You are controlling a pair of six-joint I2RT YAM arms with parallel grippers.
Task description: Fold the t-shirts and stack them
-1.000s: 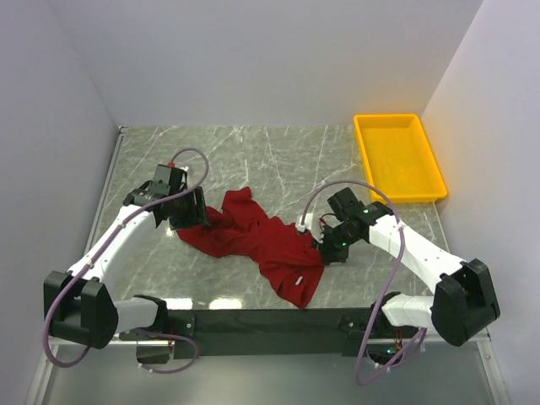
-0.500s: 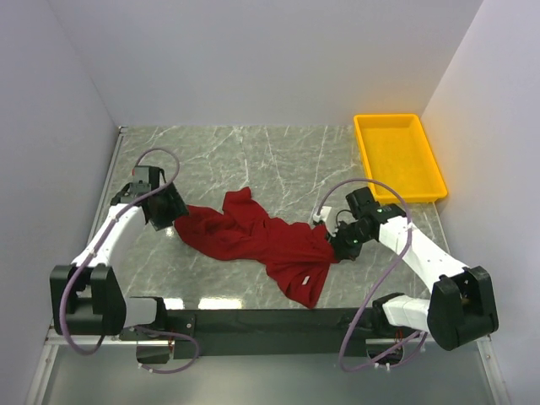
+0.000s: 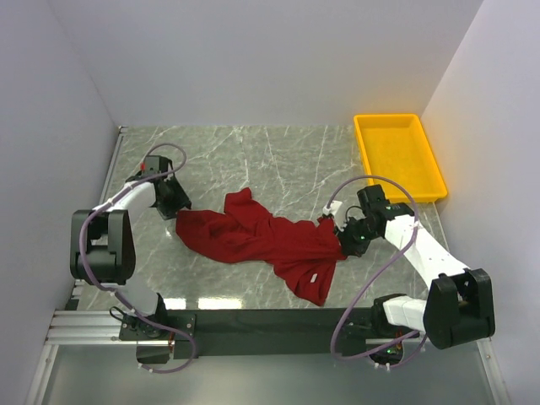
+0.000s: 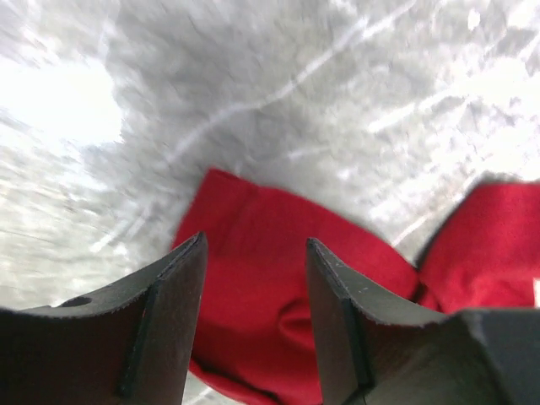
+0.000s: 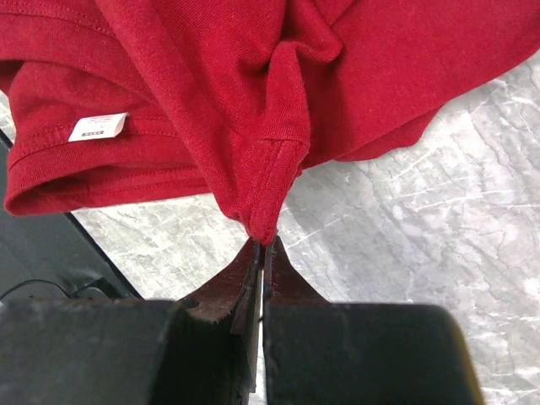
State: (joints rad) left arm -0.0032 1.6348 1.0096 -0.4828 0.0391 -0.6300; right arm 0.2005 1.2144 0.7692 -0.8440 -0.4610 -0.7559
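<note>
Overhead, we note a grey marble-veined table boxed in by plain white walls. Count: one dark red t-shirt, one yellow tray, two grippers. The t-shirt lies crumpled mid-frame and the tray sits upper right. The right gripper is pinched tight on a fold at the t-shirt's right edge. The left gripper has its jaws parted, just beside the cloth's left end. The left wrist view is blurred, and the print on the white tag is unreadable.
</note>
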